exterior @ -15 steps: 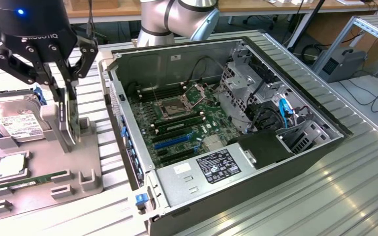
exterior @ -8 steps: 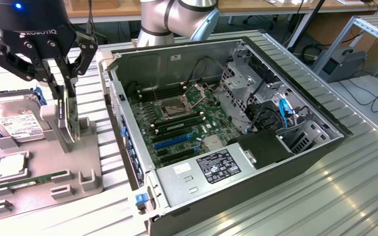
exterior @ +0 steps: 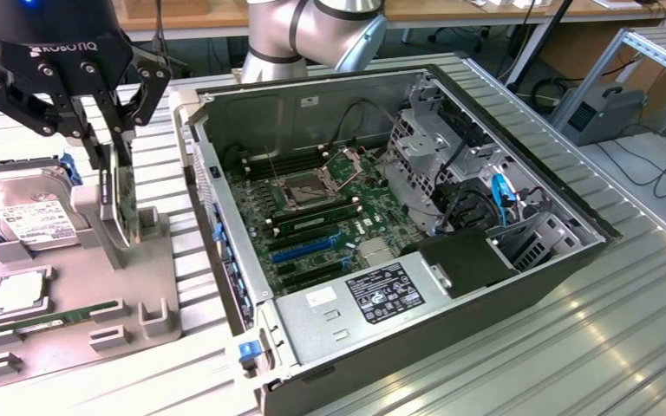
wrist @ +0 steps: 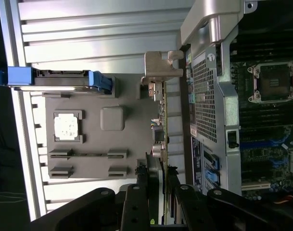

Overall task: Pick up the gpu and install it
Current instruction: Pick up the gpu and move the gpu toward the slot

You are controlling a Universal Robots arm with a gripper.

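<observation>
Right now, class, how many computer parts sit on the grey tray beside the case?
3: the hard drive at the tray's far end, the processor in front of it, the memory stick nearer still; the gpu is off the tray, upright in the gripper. None seems hidden.

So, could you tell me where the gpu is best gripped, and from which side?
Take the gpu by its upper long edge, coming straight down and pinching across its two flat faces. It hangs on edge from the gripper, so the lower edge is free and only the top is held. Stay clear of the silver bracket at one end.
</observation>
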